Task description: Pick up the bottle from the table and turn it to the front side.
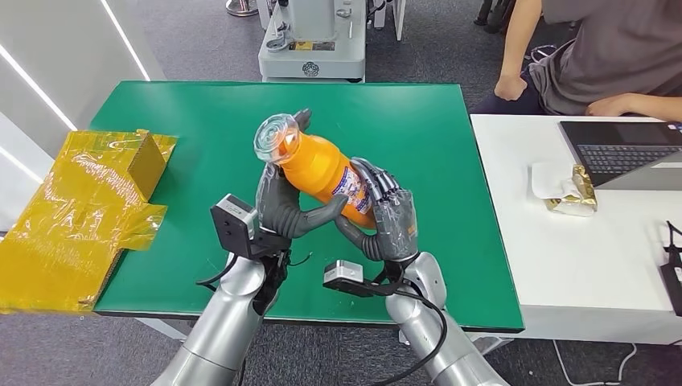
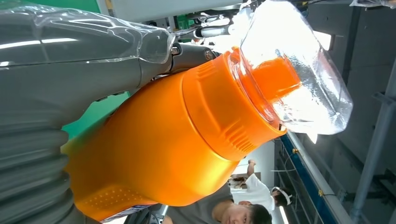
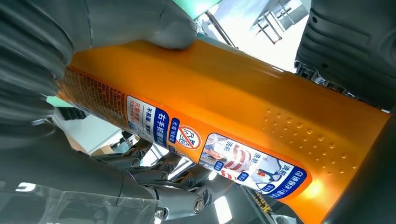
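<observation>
Aloft: bottle over mat

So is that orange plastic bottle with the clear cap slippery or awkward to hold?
Probably somewhat slippery: the orange plastic bottle looks smooth and glossy, though raised dots near its shoulder may add grip. It seems stiff, showing no dents under the left hand and right hand. Its clear cap looks hard.

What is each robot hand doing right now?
Left robot hand: holding the orange bottle near its cap.
Right robot hand: holding the same bottle's lower end.
</observation>
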Motion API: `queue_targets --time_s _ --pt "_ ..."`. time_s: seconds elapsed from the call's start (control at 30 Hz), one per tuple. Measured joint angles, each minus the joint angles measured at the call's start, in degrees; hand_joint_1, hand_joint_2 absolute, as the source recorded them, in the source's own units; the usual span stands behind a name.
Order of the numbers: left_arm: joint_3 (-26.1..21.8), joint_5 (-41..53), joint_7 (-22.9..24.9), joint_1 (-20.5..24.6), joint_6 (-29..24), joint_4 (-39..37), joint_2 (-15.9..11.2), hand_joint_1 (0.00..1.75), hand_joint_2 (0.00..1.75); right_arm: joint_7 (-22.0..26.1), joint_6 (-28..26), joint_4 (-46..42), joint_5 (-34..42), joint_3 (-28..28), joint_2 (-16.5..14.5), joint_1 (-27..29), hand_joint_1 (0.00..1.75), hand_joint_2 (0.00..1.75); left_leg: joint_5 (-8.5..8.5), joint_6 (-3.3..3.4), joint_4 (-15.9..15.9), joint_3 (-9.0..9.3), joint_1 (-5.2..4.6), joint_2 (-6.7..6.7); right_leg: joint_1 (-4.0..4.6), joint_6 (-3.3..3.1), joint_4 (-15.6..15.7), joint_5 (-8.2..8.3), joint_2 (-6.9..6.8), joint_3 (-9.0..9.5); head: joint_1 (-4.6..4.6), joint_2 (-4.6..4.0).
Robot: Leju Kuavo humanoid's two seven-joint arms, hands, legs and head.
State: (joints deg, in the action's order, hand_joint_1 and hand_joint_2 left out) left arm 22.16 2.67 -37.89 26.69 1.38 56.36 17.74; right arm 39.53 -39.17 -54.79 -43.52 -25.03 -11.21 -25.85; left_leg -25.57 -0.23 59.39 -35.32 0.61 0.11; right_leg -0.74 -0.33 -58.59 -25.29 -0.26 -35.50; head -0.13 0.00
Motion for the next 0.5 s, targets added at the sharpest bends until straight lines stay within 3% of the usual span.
queue_targets --time_s 0.23,0.5 --pt "-0.4 0.6 0.5 0.5 0.0 -0.7 0.1 0.0 1.75 0.0 0.0 2.1 2.7 -1.3 -0.2 -0.1 1.75 1.75 0.0 0.0 0.0 0.0 0.0 0.01 0.0 0.0 0.0 0.0 0.01 0.0 -0.01 0.0" --pt "-0.8 1.8 0.7 0.5 -0.2 -1.0 0.0 0.0 1.75 -0.4 0.0 8.5 8.4 -7.3 -0.1 -1.6 1.75 1.75 0.0 0.0 0.0 0.0 0.0 0.01 0.0 0.0 0.0 0.0 0.01 -0.01 0.01 0.0"
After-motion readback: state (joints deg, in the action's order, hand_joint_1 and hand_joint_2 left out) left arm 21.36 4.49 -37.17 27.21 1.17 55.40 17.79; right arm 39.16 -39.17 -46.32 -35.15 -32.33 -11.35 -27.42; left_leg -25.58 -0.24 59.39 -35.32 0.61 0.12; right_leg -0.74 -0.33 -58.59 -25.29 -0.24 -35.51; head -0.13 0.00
